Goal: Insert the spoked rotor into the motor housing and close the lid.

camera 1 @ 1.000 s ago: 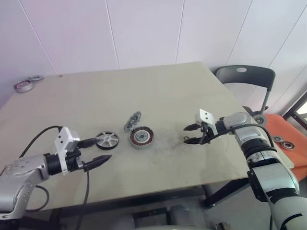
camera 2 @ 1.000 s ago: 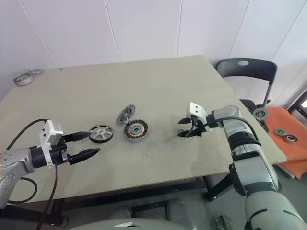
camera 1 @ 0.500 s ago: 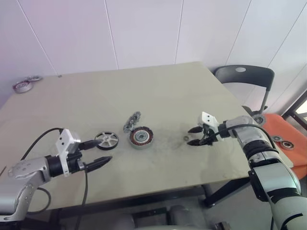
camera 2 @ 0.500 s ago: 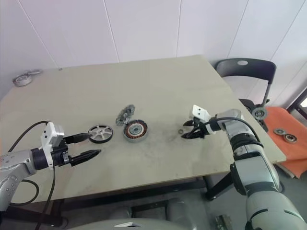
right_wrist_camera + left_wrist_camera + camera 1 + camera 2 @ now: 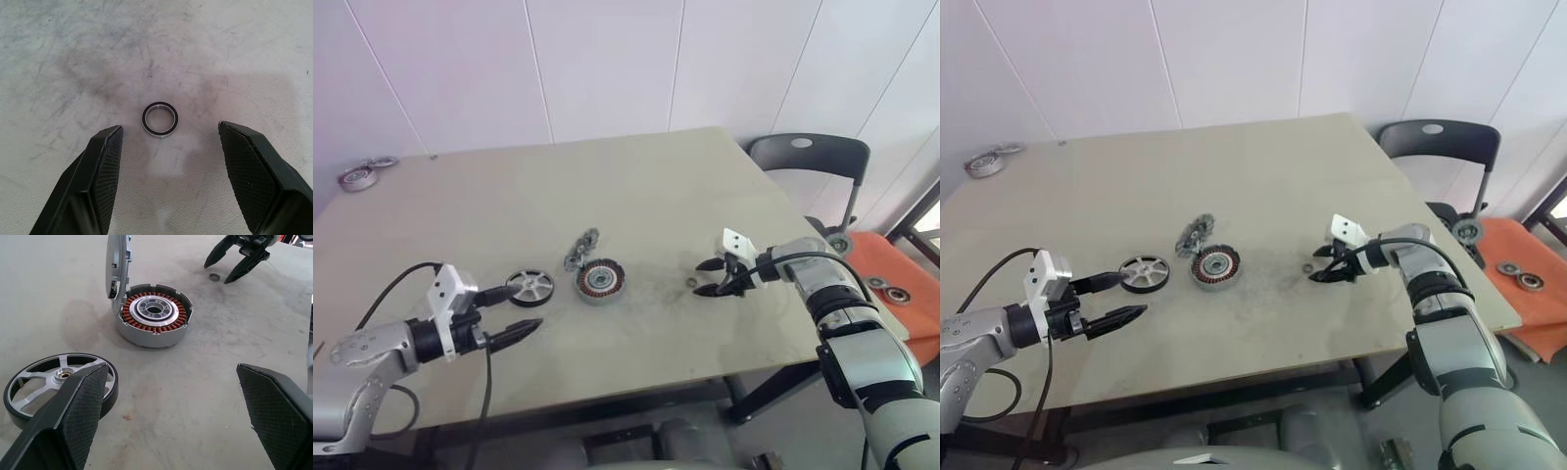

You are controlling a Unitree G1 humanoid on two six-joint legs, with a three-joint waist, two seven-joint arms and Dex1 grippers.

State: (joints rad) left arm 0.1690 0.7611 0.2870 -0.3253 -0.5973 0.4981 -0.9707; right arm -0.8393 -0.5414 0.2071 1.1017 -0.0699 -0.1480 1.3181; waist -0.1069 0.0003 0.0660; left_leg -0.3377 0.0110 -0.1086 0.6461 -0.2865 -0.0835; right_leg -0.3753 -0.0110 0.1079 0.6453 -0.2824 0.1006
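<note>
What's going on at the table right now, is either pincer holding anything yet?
No, both are open and empty. The left pincer hovers just short of the spoked rotor, which lies flat on the table. Beside it, the motor housing sits with its copper windings exposed and its lid standing upright at the rim. The right pincer hangs low over a small ring lying between its fingers, not gripped. The rotor is not yet inserted.

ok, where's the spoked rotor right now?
The spoked rotor lies flat on the table, on the robot's left beside the motor housing, just ahead of the open left tool.
</note>
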